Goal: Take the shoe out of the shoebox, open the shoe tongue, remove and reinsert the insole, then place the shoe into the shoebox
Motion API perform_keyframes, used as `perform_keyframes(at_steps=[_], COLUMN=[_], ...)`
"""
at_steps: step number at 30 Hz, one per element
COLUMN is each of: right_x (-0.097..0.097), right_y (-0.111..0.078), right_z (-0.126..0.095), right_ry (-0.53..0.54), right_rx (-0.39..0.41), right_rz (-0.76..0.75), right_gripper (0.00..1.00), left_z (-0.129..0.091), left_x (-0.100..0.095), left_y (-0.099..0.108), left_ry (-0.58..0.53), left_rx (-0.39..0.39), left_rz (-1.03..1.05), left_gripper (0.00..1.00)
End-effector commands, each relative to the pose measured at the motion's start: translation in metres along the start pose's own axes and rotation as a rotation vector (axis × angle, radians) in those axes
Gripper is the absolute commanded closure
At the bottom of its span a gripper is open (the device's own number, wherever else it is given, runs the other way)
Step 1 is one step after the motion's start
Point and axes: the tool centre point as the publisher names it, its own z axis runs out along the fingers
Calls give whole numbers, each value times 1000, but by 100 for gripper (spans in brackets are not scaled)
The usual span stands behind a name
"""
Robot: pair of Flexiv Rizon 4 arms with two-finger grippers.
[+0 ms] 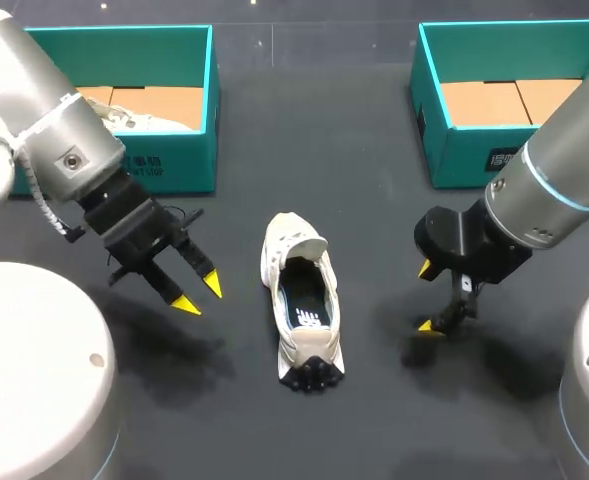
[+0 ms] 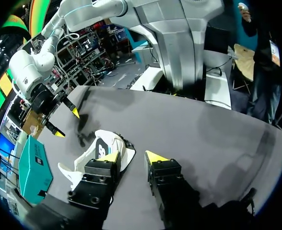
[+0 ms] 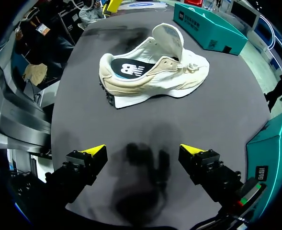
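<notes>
The pale shoe [image 1: 302, 300] sits on its sole in the middle of the dark tabletop [image 1: 374, 420], outside both boxes. Its toe points toward the far edge and its heel toward the robot. The tongue stands up and back, and the dark insole shows inside the opening.

Left of the shoe, the left pincer [image 1: 196, 294] hangs well above the surface, its yellow tips apart and holding nothing. From its own wrist camera, the shoe's side lies just ahead of one finger [image 2: 102, 167], with no clear contact. On the other side, the right pincer [image 1: 425, 297] is low, its fingers spread wide and empty. A bare strip of tabletop lies between it and the shoe.

Two teal shoeboxes stand open along the far edge, the left one [image 1: 164, 165] behind the left arm and the right one [image 1: 464, 150] behind the right arm. A wide lane runs between them. Another pale shoe [image 1: 144, 122] lies in the left box.
</notes>
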Motion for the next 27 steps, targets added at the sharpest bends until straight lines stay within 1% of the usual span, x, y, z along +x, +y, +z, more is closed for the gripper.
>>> perform_keyframes(at_steps=[1, 3, 4, 5, 6, 10, 11, 12, 24, 27], right_x=[5, 5, 5, 5, 5, 5, 5, 5, 5, 5], right_y=[-5, -5, -5, -5, -5, -5, -5, -5, -5, -5], right_z=[-14, -14, -14, -14, -14, -14, -14, -14, -14, -14], right_ry=[-4, -4, -4, -4, -4, -4, -4, -4, -4, -4], right_rx=[-6, -6, -6, -6, -6, -6, -6, -6, -6, -6], right_rz=[-2, -2, -2, -2, -2, -2, -2, -2, -2, -2], right_gripper=[0, 0, 0, 0, 0, 0, 0, 0, 0, 0], left_z=[-9, -12, -13, -14, -16, -24, -26, -29, -29, -25], left_x=[-5, -6, -7, -8, -10, -20, -24, -29, -29, -37], left_y=[-1, 0, 0, -1, -1, -2, -1, 1, 1, 2], left_ry=[95, 137, 163, 180, 201, 287, 300, 289, 289, 368], left_rx=[-11, -18, -25, -44, -53, -93, -101, -102, -102, -124], left_rz=[10, 20, 23, 33, 40, 87, 99, 108, 108, 184], left_gripper=[69, 71, 75, 94, 100, 100, 100, 100, 100, 100])
